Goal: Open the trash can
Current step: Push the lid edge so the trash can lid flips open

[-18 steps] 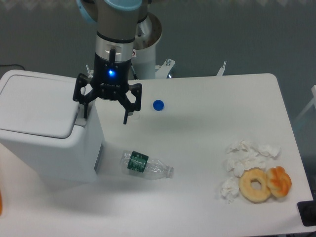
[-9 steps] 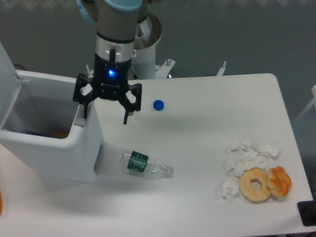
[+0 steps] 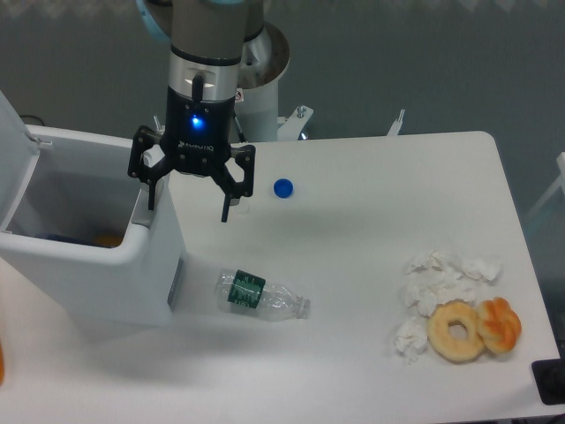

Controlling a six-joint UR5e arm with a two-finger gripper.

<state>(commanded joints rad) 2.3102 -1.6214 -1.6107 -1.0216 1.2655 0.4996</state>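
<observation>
The large white trash can (image 3: 115, 274) stands at the table's left edge. Its lid (image 3: 18, 159) is swung up at the far left, and the inside shows, with something orange at the bottom. My gripper (image 3: 188, 210) is open and empty, just above the can's right rim. One finger (image 3: 152, 196) hangs over the rim strip, the other over the table beside the can. Whether the finger over the rim touches it I cannot tell.
A clear plastic bottle (image 3: 262, 297) with a green label lies on the table right of the can. A blue cap (image 3: 282, 187) lies further back. Crumpled white tissues (image 3: 437, 281), a doughnut (image 3: 456, 330) and a pastry (image 3: 500, 324) sit at the front right.
One second ago the lid lay flat and shut. It has since swung up and stays open. My gripper has risen slightly.
</observation>
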